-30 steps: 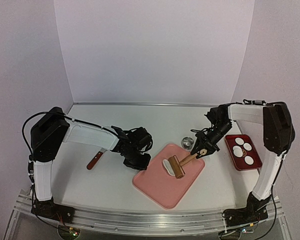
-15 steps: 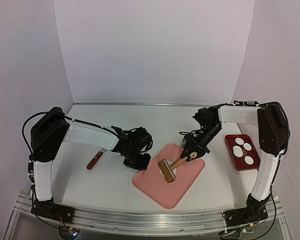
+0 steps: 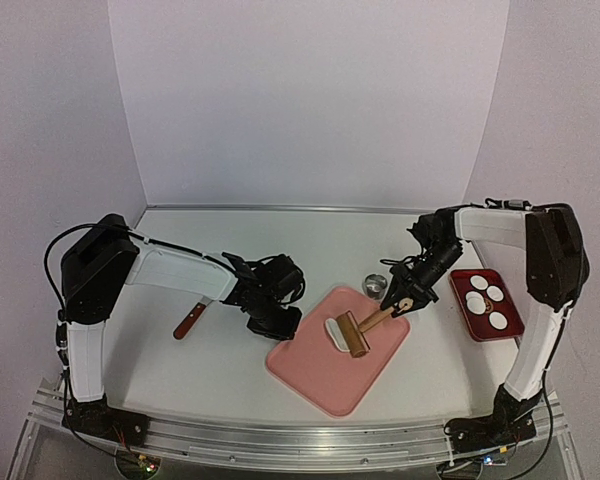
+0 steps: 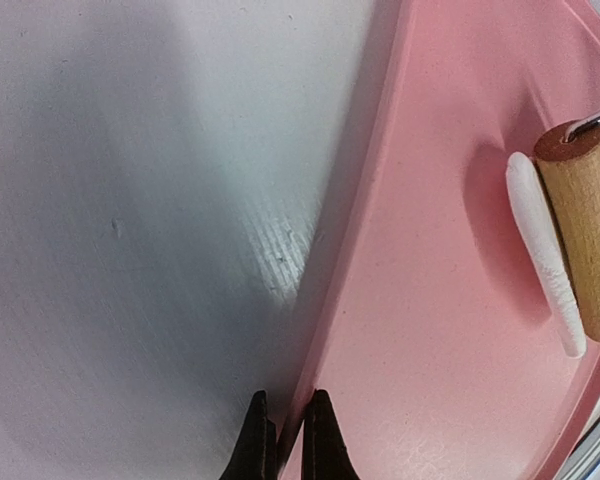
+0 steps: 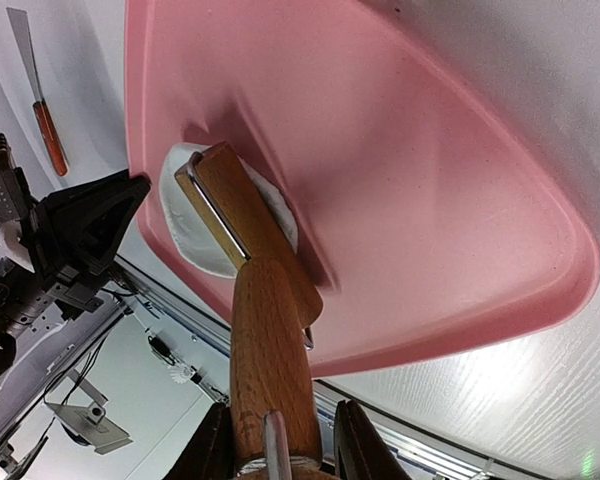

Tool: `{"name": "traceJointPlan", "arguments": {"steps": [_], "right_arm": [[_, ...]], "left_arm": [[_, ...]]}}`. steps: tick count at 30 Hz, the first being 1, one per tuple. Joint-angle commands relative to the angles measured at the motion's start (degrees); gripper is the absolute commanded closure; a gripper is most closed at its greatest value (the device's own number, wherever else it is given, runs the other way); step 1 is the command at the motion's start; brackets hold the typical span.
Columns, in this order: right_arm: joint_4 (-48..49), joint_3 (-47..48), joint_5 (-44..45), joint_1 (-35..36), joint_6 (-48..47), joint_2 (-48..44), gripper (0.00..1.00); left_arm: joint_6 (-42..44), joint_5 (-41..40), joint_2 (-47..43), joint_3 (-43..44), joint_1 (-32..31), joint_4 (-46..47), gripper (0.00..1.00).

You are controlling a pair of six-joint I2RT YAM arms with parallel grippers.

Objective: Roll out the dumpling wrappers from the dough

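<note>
Right gripper (image 5: 278, 445), roller (image 5: 260, 300) over half-hidden dough (image 5: 184, 222)

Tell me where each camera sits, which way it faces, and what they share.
Top external: above and behind the bases, looking down on the table; both arms, left end effector and right end effector show.
Left wrist: on the left arm, looking along its end effector at the pink tray rim it pinches.
Right wrist: on the right arm, looking down the rolling pin it grips.
Shared: all see pink tray, rolling pin, dough.

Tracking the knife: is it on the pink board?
No, the knife lies on the white table, left of the pink board.
</note>
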Motion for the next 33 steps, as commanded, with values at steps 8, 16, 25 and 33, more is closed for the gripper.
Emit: {"name": "traceJointPlan", "arguments": {"steps": [8,16,25,33], "right_arm": [[-1.5,-2.1,24.9,7.5,3.9,7.9,1.0],[-1.4,-1.4,25.0,9.1,4.3,9.1,1.0],[-1.3,-1.1,25.5,10.0,4.7,9.8,1.0],[-1.4,-0.9,26.4,10.6,4.9,9.9,1.0]], "left_arm": [[-3.3,-4.8,3.2,-3.1,1.4,-3.6,1.0],[-3.4,-4.7,3.1,-3.3,1.4,-3.3,1.0],[-3.8,-4.7,3.0,-3.4,1.4,-3.1,1.0],[-4.6,-4.7,2.5,-4.2,1.4,-2.6,1.0]]}}
